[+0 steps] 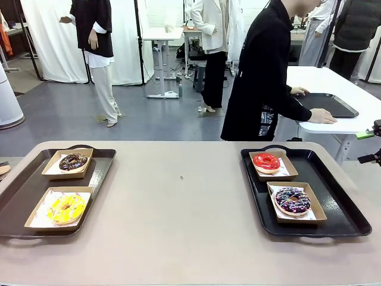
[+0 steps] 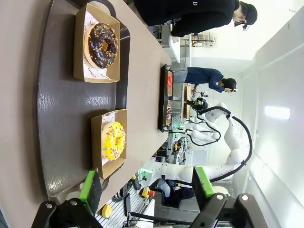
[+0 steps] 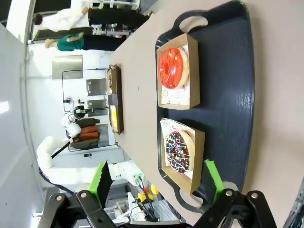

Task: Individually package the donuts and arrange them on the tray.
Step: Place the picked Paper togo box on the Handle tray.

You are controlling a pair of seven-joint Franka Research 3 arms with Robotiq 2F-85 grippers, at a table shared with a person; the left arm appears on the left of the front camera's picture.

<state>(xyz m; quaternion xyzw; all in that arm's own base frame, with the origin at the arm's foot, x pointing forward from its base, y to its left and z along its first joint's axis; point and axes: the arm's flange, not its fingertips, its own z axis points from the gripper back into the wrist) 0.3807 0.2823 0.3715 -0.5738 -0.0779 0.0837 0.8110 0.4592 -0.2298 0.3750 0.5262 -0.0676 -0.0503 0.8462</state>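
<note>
Front view: we see a beige table (image 1: 178, 232) carrying two dark trays. The left tray (image 1: 24, 196) holds two square cardboard boxes. The far box (image 1: 50, 168) contains the chocolate donut (image 1: 73, 161); the near box (image 1: 37, 219) contains the yellow donut (image 1: 66, 208). The right tray (image 1: 342, 208) likewise holds two boxes: the red donut (image 1: 266, 162) sits in the far one, the purple sprinkled donut (image 1: 292, 201) in the near one. Each donut lies flat on paper lining inside its box. Beyond the table, a person in black (image 1: 262, 71) leans over a white table (image 1: 351, 95), both hands on another dark tray (image 1: 330, 105).

Left wrist view: we see the left gripper (image 2: 145, 187) with its green-padded fingers (image 2: 90, 186) spread well apart, clamped on nothing, hovering off the left tray's near end. The yellow donut lies closest to it, the chocolate donut farther along the same tray. The right tray shows edge-on across the table.

Right wrist view: we see the right gripper (image 3: 156, 183), fingers (image 3: 100, 178) likewise wide apart and empty, just off the right tray's near handle. The purple sprinkled donut sits nearest, the red donut beyond it.
</note>
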